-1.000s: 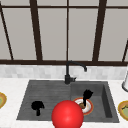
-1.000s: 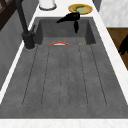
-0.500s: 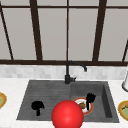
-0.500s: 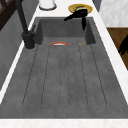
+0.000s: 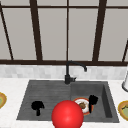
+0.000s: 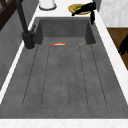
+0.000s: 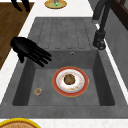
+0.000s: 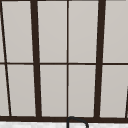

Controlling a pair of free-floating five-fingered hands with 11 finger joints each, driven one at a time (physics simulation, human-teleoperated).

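Two black robot hands: left hand (image 5: 37, 106), right hand (image 5: 93, 100). One red ball (image 5: 67, 115). One red-rimmed plate (image 7: 70, 81) w/ one brown food item (image 7: 69, 79). One small round item (image 7: 38, 91) in basin. One black faucet (image 5: 68, 72). Two yellow dishes: left dish (image 5: 2, 99), right dish (image 5: 123, 110). One white container (image 6: 47, 4).

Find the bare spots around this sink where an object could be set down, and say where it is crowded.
Free: the grey ribbed draining board, between the black faucet and the front rim. The sink basin floor is bare beside the small round piece. Crowded: the basin middle, with the red-rimmed white plate, and the right hand at its edge.
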